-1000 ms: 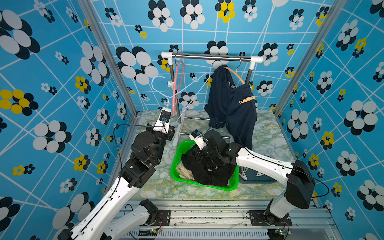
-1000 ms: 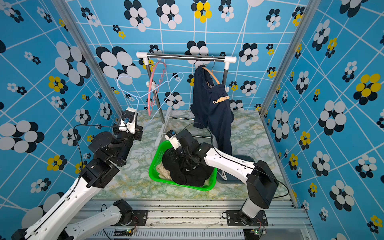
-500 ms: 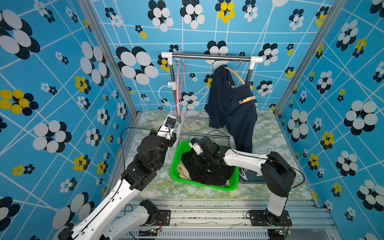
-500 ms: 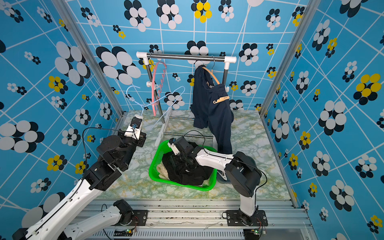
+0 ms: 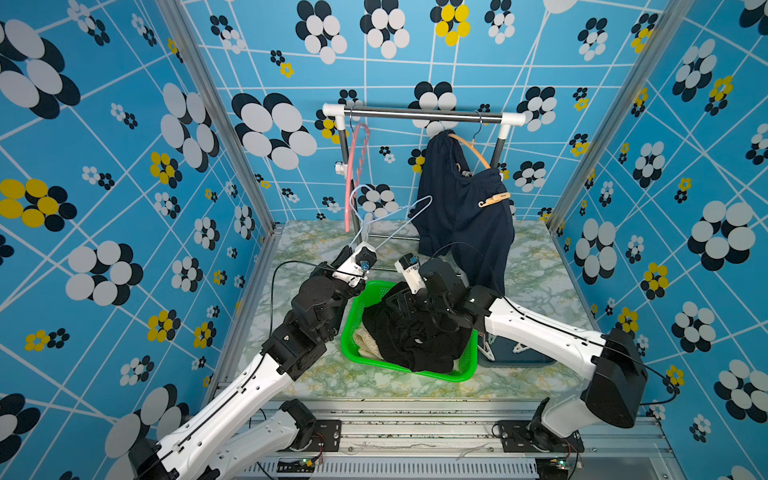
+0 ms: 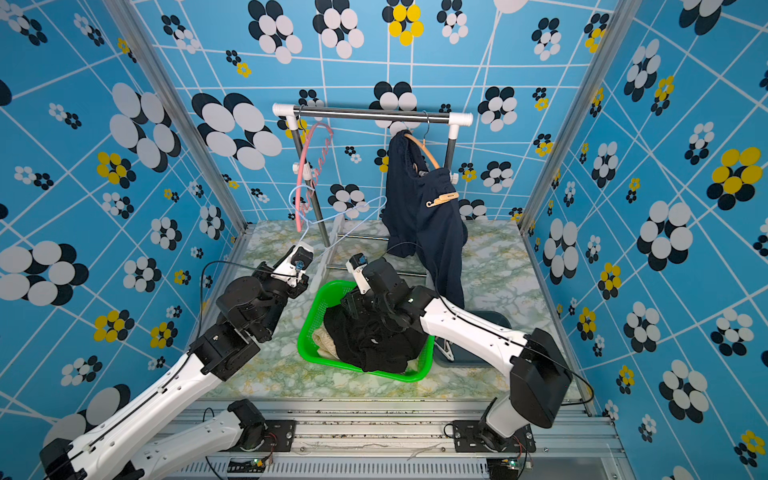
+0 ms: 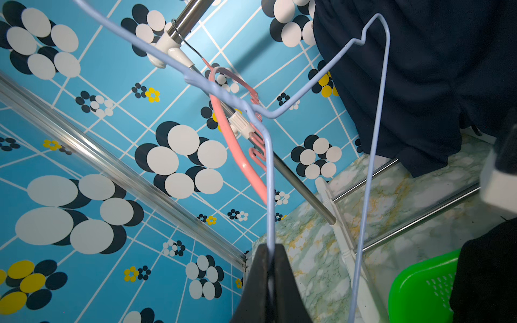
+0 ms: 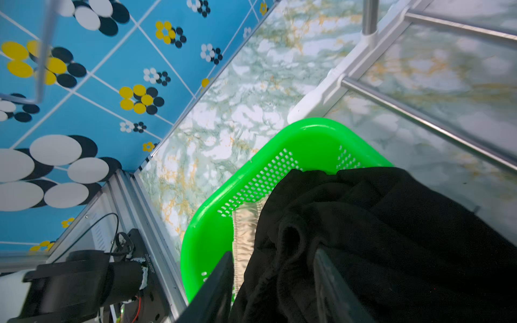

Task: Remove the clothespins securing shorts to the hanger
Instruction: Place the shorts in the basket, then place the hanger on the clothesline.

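Pinches blue hanger (image 7: 268, 181) by its wire in left tool (image 7: 270, 253), shut tight, toward the left edge of the tabletop (image 5: 540, 266). Holds right tool (image 8: 274, 279) half spread over black shorts (image 8: 391, 237) heaped in basket (image 8: 307, 131) mid-tabletop, perhaps brushing the cloth. Has navy shorts (image 5: 461, 216) hanging from rack (image 5: 415, 114) at the far edge, tan clothespin (image 5: 493, 200) clipped on.

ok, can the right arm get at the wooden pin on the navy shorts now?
Probably yes: the right gripper is open over the black shorts, and the clothespin faces forward on the navy shorts, nothing in front. It sits high, though.
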Robot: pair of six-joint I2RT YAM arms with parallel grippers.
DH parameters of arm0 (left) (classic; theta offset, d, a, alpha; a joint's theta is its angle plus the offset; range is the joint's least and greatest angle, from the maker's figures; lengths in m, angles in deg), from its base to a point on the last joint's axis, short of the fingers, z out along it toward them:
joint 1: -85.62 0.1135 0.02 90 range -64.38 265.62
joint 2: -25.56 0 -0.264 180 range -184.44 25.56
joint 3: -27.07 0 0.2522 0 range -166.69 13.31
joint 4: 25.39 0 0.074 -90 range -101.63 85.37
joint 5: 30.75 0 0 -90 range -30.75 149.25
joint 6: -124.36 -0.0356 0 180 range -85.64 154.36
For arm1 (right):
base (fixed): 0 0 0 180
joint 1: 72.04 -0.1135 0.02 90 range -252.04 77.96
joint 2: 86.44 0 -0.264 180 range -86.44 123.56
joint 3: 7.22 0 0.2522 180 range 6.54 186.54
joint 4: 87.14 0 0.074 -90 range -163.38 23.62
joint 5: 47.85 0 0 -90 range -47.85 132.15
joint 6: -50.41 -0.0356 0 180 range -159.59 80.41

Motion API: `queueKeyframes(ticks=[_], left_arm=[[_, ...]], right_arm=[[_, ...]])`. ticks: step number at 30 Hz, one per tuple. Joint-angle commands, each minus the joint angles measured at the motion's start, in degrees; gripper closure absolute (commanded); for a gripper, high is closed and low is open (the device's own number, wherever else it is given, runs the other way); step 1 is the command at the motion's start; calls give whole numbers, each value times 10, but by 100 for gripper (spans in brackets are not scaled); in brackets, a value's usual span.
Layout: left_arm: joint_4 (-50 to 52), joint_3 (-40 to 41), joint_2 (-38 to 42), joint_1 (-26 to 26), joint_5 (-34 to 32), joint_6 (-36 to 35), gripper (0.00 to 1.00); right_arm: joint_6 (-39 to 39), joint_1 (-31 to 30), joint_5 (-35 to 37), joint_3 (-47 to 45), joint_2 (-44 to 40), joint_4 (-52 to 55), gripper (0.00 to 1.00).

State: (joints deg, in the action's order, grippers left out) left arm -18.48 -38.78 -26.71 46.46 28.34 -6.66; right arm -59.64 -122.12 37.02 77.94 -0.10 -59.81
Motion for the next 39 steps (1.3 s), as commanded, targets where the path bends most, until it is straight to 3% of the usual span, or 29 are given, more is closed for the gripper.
queueKeyframes(ticks=[1, 7, 15, 27, 39], left_arm=[[-72, -1, -11, -6, 29, -33, 100], [-99, 8, -36, -13, 34, -41, 100], [-85, 9, -61, -44, -5, -64, 100], [-30, -11, -80, -85, -4, -26, 100], [-19, -19, -77, -109, 8, -12, 100]], right_arm=[[-27, 3, 47, -2, -41, 37, 49], [-54, 3, 47, -11, -124, 12, 55], [21, 3, 103, 57, -189, 21, 60], [123, 3, 102, 225, -96, 54, 54], [164, 3, 110, 278, -14, 65, 54]])
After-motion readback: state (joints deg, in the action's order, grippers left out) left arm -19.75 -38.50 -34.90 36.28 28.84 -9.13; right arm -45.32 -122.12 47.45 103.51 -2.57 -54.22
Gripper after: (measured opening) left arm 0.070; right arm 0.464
